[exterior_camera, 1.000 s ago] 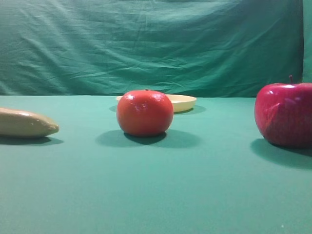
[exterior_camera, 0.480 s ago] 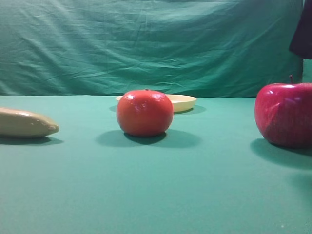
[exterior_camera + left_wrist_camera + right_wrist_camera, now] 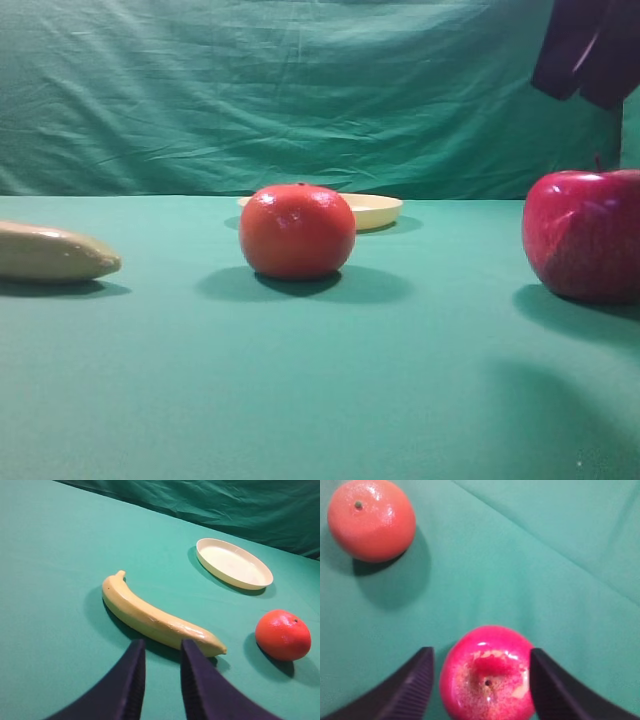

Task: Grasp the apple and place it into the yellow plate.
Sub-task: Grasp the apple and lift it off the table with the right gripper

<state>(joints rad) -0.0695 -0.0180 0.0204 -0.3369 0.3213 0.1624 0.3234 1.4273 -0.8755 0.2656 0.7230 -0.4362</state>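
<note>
The deep red apple with a short stem stands on the green cloth at the right edge. My right gripper hangs open well above it, dark fingers pointing down. From the right wrist view the apple lies below, between the two spread fingers, untouched. The yellow plate lies at the back of the table, partly hidden behind an orange-red round fruit. In the left wrist view the plate is empty. My left gripper hovers near a banana's tip, its fingers close together and holding nothing.
A banana lies at the left; in the left wrist view this banana stretches across the middle. The orange-red fruit sits left of the apple and in front of the plate. A green curtain closes off the back.
My right gripper has come down into the top right corner of the exterior view above the apple, and its shadow now falls on the cloth. The fruits and the plate have not moved.
</note>
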